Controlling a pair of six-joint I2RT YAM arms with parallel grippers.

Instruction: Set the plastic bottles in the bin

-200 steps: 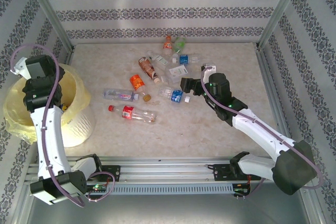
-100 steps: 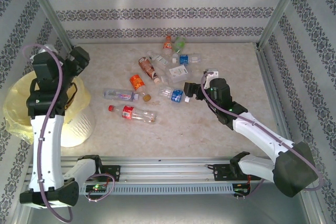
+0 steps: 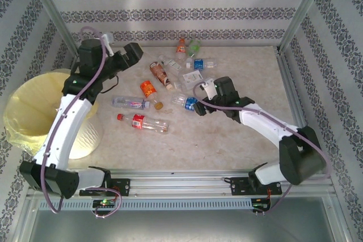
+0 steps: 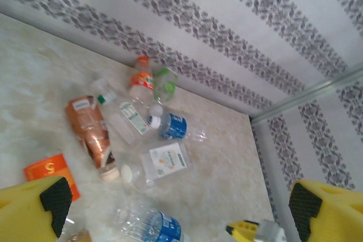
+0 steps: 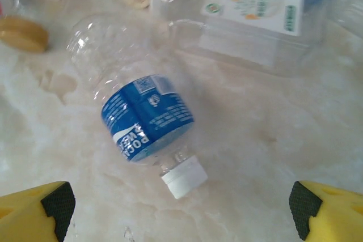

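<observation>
About 10 plastic bottles (image 3: 160, 73) lie loose, well apart from the bin (image 3: 25, 92); its contents are unclear. The right gripper (image 5: 181, 211), spread wide and empty, hovers with a blue-labelled bottle (image 5: 148, 118) just ahead of it. The left gripper (image 4: 176, 208), likewise spread and empty, faces the rest.

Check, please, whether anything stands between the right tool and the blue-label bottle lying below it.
Nothing visible does. The open right tool hangs over the blue-label bottle, with only bare table around its white cap. The white-label bottle lies beyond it, out of the path.
</observation>
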